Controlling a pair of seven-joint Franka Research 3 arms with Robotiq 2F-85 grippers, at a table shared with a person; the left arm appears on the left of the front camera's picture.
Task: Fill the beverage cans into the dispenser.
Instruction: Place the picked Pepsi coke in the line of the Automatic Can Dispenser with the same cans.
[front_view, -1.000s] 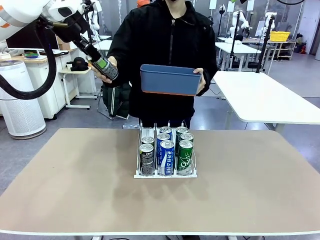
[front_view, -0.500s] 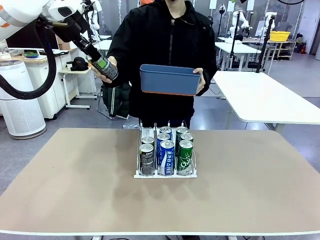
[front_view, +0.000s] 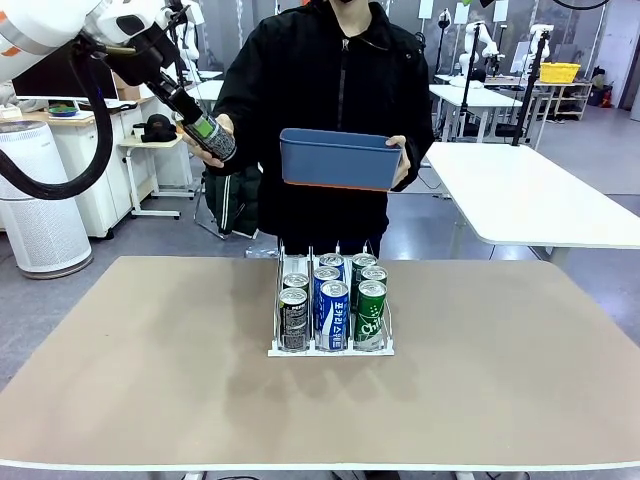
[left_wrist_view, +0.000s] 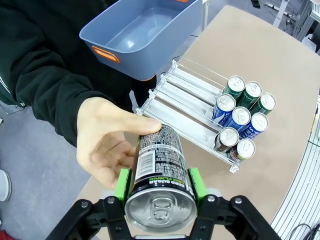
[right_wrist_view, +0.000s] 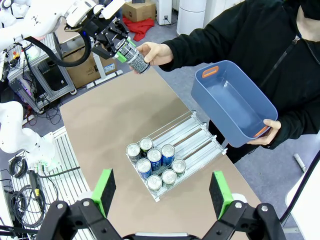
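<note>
Seen from above: eight cans packed at one end of clear rack; blue bin held beside it; dark can clamped in far gripper, hand touching.

This is a robotics lab. White worktables stand at two o'clock with more robot arms mounted behind them, a yellow crate farther back, and a white air purifier at ten o'clock.
</note>
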